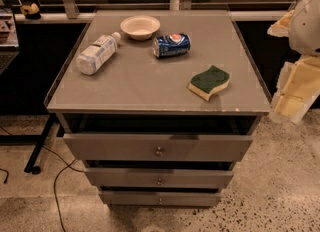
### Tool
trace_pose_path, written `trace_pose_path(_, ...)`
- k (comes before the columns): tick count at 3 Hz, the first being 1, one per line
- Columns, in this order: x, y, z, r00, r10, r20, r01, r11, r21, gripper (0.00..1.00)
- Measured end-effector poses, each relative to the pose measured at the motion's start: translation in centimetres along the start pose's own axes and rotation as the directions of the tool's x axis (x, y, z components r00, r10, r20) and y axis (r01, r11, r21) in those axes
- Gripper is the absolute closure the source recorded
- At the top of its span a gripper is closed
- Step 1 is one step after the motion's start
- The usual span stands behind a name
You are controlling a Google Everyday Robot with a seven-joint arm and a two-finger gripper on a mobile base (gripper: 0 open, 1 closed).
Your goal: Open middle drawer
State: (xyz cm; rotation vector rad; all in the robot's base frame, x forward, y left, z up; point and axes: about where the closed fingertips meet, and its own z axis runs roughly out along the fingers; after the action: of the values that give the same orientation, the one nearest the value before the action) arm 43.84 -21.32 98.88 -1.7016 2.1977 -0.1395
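Sitting mid-stack: the middle drawer (125, 177) is the second of three in the grey cabinet (150, 83), under the top drawer (115, 147) and over the bottom drawer (130, 198).
Drawer front: wide, shallow, flat and plain grey, with a dark strip of shadow along its upper edge.
Knob: one small round metal knob (159, 181) sits at the centre of the front.
Drawer state: from this high angle I cannot tell whether it is pulled out at all.
Gripper: the gripper (292, 93) shows as cream and white blocky parts at the right edge of the view, beside the cabinet's right side and well above its top.
Gripper state: it is open. It holds nothing visible and is well apart from the knob.
Neighbouring drawers: the top drawer has a taller front and a bigger knob. The bottom one looks narrowest.
Cabinet top: smooth matte grey with a thin raised rim.
Bowl: a round, pale, shallow bowl (140, 27) stands upright near the back.
Bottle: a clear plastic bottle (97, 54) with a white cap lies on its side at the left.
Can: a blue Pepsi can (171, 45) lies on its side, just right of the bowl.
Sponge: a curvy sponge (210, 82) with a green scouring top and yellow foam beneath lies at the front right.
Floor: speckled terrazzo floor (280, 186), with a thin black cable (56, 186) at the left.
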Motion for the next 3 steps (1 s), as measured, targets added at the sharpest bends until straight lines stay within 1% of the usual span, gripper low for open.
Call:
trace_pose_path(1,0.0,0.0,0.0,1.0,0.0,0.0,0.0,1.0,0.0,0.0)
trace_pose_path(2,-0.3,0.1,-0.1,0.999,0.033,-0.004,-0.033,0.9989,0.032,0.0)
trace_pose_path(3,-0.3,1.3,0.6,0.992,0.123,0.035,-0.125,0.989,0.079,0.0)
